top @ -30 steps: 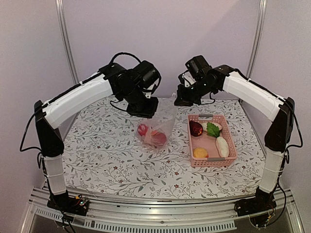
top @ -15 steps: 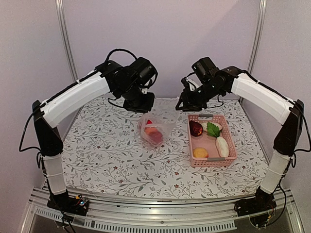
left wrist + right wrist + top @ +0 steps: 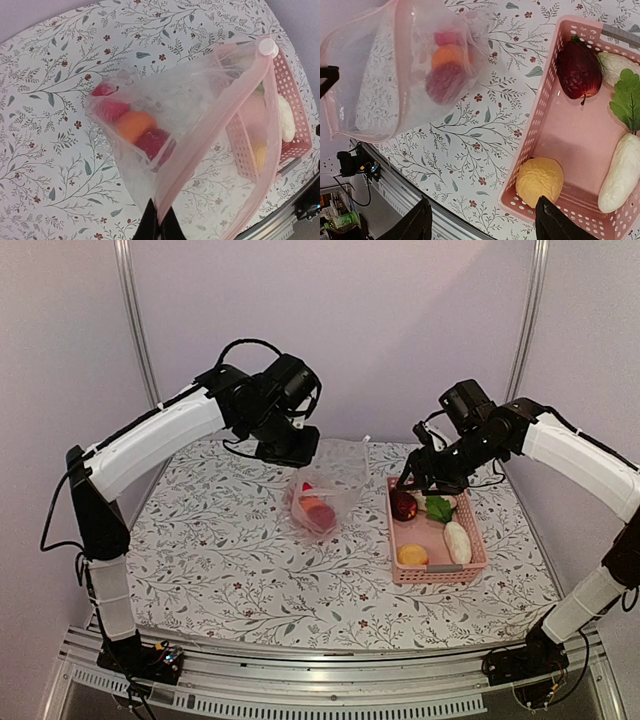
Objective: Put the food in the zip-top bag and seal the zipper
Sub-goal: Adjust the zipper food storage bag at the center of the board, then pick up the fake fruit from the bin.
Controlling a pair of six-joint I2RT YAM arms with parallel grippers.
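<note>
The clear zip-top bag (image 3: 330, 485) hangs from my left gripper (image 3: 292, 452), which is shut on its mouth edge (image 3: 159, 226). The pinkish zipper (image 3: 220, 125) gapes in a loop, its white slider (image 3: 268, 47) at the far end. Red and orange food (image 3: 136, 125) lies in the bag's bottom. My right gripper (image 3: 413, 483) is open and holds nothing; it hangs over the basket's left side (image 3: 482, 227). In the pink basket (image 3: 470, 567) lie a dark purple fruit (image 3: 578, 70), a yellow-tan ball (image 3: 539, 181), a white oblong piece (image 3: 622, 172) and a green leaf (image 3: 627, 100).
The basket (image 3: 540, 115) stands on the flowered tablecloth (image 3: 220, 560) right of the bag. Another white piece (image 3: 615, 65) lies at the basket's far end. The table's metal front rail (image 3: 395, 200) runs along the near edge.
My right gripper has opened, let go of the bag's mouth and swung right and down over the basket. The left gripper still holds the bag up, a little higher.
</note>
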